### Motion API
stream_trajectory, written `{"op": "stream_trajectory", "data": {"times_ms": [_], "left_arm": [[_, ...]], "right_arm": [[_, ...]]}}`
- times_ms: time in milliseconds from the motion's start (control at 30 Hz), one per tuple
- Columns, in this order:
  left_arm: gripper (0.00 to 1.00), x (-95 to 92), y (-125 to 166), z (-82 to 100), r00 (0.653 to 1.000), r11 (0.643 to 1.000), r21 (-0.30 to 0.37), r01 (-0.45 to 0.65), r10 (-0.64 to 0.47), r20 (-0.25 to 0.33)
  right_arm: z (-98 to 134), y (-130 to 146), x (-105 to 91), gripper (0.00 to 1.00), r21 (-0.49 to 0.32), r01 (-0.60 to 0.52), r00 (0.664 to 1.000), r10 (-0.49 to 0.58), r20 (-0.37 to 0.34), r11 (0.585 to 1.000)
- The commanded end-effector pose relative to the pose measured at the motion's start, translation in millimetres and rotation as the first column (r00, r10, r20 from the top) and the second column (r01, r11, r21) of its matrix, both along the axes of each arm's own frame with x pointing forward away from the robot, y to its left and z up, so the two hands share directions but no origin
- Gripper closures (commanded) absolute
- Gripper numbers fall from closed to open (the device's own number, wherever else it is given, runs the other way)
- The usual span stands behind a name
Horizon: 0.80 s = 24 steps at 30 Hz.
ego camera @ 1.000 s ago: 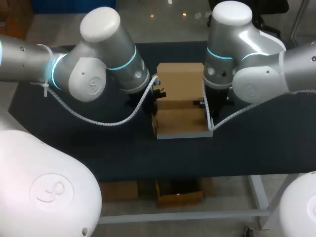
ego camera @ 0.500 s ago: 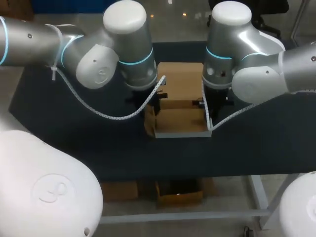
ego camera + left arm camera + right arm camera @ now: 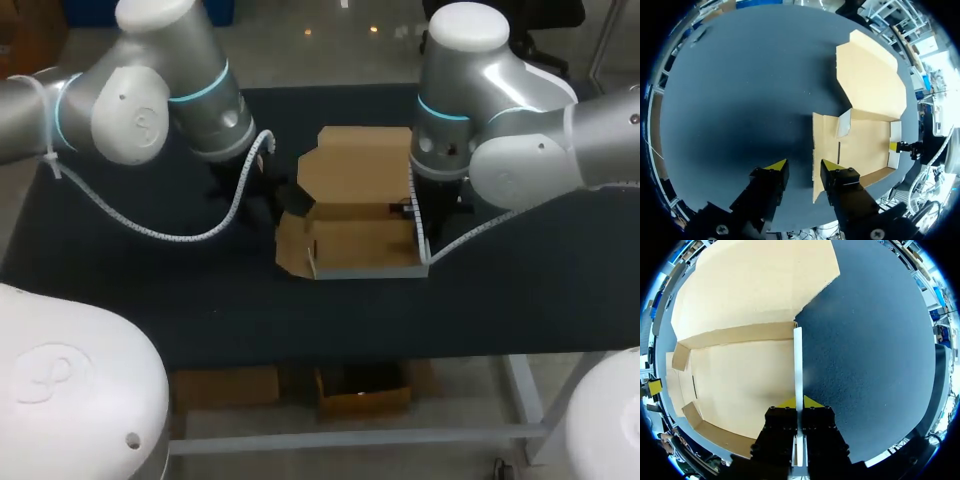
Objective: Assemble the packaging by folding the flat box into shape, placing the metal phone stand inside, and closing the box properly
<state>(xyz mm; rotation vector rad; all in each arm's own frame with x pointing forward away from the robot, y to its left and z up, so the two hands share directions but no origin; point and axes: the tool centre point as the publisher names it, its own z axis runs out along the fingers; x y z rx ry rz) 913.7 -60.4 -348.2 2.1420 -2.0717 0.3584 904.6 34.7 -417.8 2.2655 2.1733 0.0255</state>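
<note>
1. Brown cardboard makes up the box point(image 3: 360, 245), which sits in the middle of the dark desk point(image 3: 120, 290).
2. The box is open on top, like a tray. Its big lid point(image 3: 355, 165) lies back on the desk on the far side of the tray, away from the robot.
3. The right end effector point(image 3: 799, 402) is clenched on the box's right side wall point(image 3: 798, 360). The thin wall stands up between the two yellow tips, and both tips press on it.
4. The left end effector point(image 3: 803, 166) is released. Its fingers are apart and hold nothing. It hangs over the desk at the left side of the box.
5. The left side flap point(image 3: 291, 245) is folded out, toward the left end effector. In the left wrist view its outer edge shows under the gap between the fingers. I cannot tell if a finger touches it.
6. A small tab point(image 3: 842, 122) is folded up in the left corner where the lid meets the tray.
7. The two arms come in from opposite sides, with the box between them.
</note>
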Motion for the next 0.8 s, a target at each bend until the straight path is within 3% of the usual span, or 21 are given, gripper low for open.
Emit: {"op": "stream_trajectory", "data": {"times_ms": [33, 200, 533, 800], "left_arm": [[0.60, 5.6, 12, -10.3, 1.000, 0.987, -0.159, 0.021, -0.023, -0.011], [0.68, 7.6, 17, -18.7, 0.999, 0.979, -0.203, 0.034, -0.039, -0.023], [0.67, 8.1, 12, -36.1, 0.997, 0.961, -0.271, 0.052, -0.067, -0.045], [0.70, 5.8, 3, -48.5, 0.995, 0.922, -0.381, 0.065, -0.088, -0.042]], "right_arm": [[0, 1, 0.3, 1.00, -0.001, 0.000, 1.000, 0.000, -0.001, 1.000], [0, 1, 0.3, 1.00, -0.001, 0.000, 1.000, 0.000, -0.001, 1.000], [0, 1, 0.3, 1.00, -0.001, 0.000, 1.000, 0.000, -0.001, 1.000], [0, 1, 0.3, 1.00, -0.001, 0.000, 1.000, 0.000, -0.001, 1.000]]}}
